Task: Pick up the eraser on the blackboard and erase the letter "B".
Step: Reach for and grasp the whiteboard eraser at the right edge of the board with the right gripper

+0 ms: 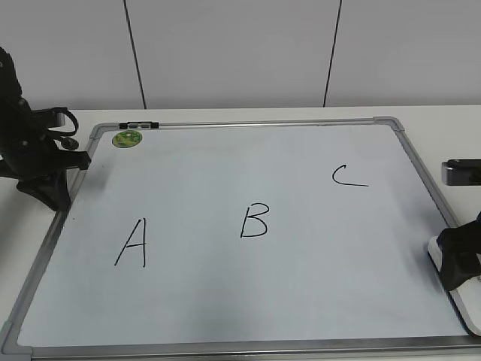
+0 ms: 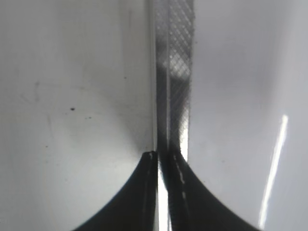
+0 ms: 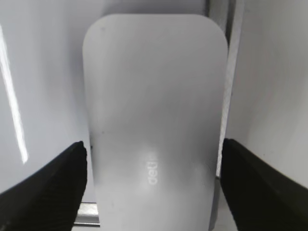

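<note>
The blackboard (image 1: 301, 301) is a white board with a grey frame lying flat on the table. The letter "B" (image 1: 254, 220) is drawn in black at its middle. The eraser (image 1: 434, 250) lies at the board's right edge, mostly hidden by my right gripper (image 1: 458, 265). In the right wrist view the white eraser (image 3: 154, 96) with grey lettering sits between the open fingers of my right gripper (image 3: 154, 163), with a thin gap on each side. My left gripper (image 1: 49, 192) is shut and empty over the board's left frame (image 2: 175, 72); its tips (image 2: 161, 156) show in the left wrist view.
A black "A" (image 1: 131, 243) is left of the B and a black "C" (image 1: 348, 176) is at the right rear. A round green magnet (image 1: 127, 138) and a small black clip (image 1: 139, 123) sit at the board's far left corner.
</note>
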{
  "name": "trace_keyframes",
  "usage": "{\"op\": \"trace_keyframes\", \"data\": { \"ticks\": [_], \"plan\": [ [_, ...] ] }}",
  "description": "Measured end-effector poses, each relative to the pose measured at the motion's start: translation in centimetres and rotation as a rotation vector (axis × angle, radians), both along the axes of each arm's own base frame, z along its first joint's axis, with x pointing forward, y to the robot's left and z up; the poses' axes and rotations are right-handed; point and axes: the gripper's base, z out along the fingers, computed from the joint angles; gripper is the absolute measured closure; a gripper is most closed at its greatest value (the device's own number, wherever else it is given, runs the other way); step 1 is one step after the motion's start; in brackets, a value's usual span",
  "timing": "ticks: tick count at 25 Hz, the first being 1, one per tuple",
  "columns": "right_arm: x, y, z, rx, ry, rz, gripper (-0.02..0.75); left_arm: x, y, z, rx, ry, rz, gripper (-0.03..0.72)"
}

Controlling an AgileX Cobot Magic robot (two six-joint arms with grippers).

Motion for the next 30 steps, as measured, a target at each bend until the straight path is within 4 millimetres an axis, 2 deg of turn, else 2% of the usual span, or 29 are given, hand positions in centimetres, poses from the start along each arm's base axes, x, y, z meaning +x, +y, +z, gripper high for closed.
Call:
{"op": "trace_keyframes", "data": {
  "ticks": [9,17,30],
  "plan": [
    [0.3,0.0,-0.9,0.001,0.010,-0.001,0.118,0.0,0.0,0.0,-0.001,0.000,0.000,0.645],
    [0.4,0.0,-1.3,0.003,0.018,-0.001,0.204,0.0,0.0,0.0,-0.002,0.000,0.001,0.645],
    [0.4,0.1,-1.2,0.015,0.021,-0.012,0.209,0.0,0.0,0.0,-0.004,0.000,0.002,0.645]
  ]
}}
